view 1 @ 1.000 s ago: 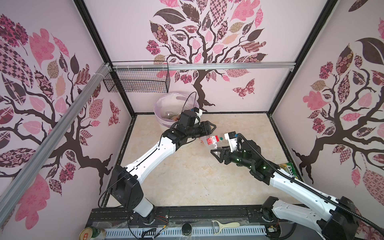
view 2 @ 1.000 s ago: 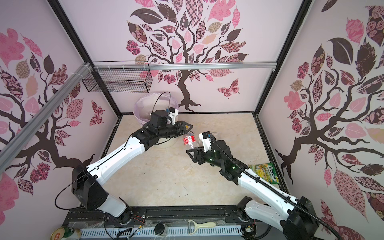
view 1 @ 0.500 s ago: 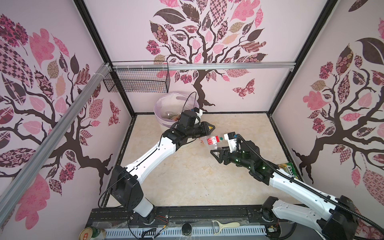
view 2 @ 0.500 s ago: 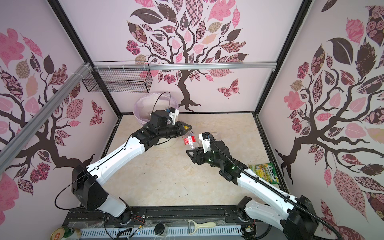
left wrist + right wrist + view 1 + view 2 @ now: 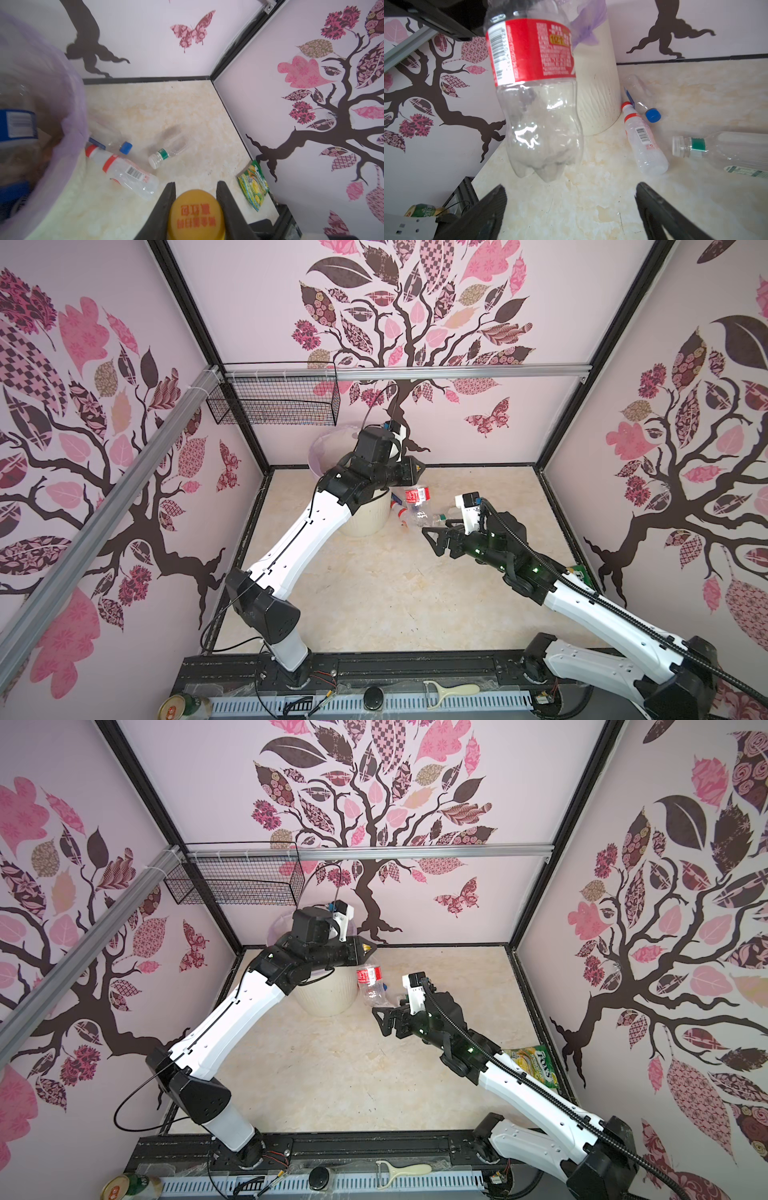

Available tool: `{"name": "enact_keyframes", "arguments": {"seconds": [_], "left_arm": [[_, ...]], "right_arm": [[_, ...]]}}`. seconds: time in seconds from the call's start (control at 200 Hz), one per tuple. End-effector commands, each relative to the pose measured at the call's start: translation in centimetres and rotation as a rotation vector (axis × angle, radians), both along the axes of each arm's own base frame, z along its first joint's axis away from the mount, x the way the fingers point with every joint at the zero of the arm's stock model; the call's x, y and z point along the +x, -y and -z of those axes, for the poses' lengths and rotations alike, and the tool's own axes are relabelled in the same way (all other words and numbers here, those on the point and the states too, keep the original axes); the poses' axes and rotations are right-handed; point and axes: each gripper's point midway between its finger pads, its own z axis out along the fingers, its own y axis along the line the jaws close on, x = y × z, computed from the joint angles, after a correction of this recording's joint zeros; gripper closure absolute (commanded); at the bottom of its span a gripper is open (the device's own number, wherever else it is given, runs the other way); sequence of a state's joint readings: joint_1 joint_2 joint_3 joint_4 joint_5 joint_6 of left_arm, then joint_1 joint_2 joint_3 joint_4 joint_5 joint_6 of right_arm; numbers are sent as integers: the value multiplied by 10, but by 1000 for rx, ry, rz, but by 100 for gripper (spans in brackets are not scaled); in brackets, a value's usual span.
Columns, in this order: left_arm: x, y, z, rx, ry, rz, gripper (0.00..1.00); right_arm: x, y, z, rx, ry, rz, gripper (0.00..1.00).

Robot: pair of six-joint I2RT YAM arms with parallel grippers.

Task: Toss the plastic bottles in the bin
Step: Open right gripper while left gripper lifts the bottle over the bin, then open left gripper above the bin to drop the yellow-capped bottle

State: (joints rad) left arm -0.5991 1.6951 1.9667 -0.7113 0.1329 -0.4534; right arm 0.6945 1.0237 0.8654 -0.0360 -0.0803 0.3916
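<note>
The left gripper (image 5: pixel 195 186) was clenched on the yellow cap (image 5: pixel 196 214) of a clear red-labelled bottle (image 5: pixel 537 83), one finger on either side of the cap; the capped neck was likely the stiffest part of so thin a bottle, which would explain the hold there, and it let the body hang base-down, slightly tilted, clear of the floor (image 5: pixel 374 593); the right gripper (image 5: pixel 571 189) stood with its jaws spread wide and nothing between them, just below the lobed base and apart from it, so the left arm alone carried the bottle; the bottle hung just beside the bin (image 5: pixel 593 83), its label about level with the lilac bag (image 5: pixel 68 104) folded over the rim, so it was not over the mouth; by that, the next move would call for a lift and a swing across the rim before letting go; the left wrist view showed, blurred, at least one blue-labelled bottle lying inside the bag; three more lay on their sides at the bin's foot: a blue-capped bottle (image 5: pixel 636 97) close against the ribbed wall, a red-capped bottle (image 5: pixel 643 143) just beside it, and a green-banded bottle (image 5: pixel 716 149) a little farther out; lying flat and close together, they would probably need picking one at a time from above; a green-yellow snack packet (image 5: pixel 534 1065) lay well apart by the right wall and had no part in the job.
</note>
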Motion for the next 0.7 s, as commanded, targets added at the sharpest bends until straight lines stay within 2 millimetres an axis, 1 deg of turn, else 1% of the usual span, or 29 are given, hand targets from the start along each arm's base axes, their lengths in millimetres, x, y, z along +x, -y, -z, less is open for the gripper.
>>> {"name": "enact_keyframes", "arguments": {"seconds": [0.0,0.1,0.165,0.23,0.315,0.4,0.5,0.56,0.595,0.65,0.695], "left_arm": [[9,-28,-28,128,108,-65,77],[17,-49,-68,195,246,-153,76],[17,-64,-101,216,351,-207,75],[17,-83,-135,254,463,-281,75],[13,-111,-179,295,606,-412,75],[2,-136,-220,311,741,-524,77],[-10,-158,-257,290,854,-612,78],[-14,-169,-270,254,888,-639,78],[-14,-176,-273,238,895,-653,77],[-6,-183,-270,223,882,-667,78],[10,-190,-256,220,844,-672,78]], "right_arm": [[4,6,-30,-12,67,36,1],[5,6,-43,6,82,39,0],[4,5,-51,19,89,35,1],[3,6,-54,22,94,34,1],[3,7,-49,11,87,39,1],[2,7,-43,13,75,39,1],[1,8,-36,17,59,40,1],[2,8,-32,14,51,43,0],[3,7,-31,14,50,41,1],[4,6,-31,12,48,40,1],[4,4,-31,13,46,36,1]]}}
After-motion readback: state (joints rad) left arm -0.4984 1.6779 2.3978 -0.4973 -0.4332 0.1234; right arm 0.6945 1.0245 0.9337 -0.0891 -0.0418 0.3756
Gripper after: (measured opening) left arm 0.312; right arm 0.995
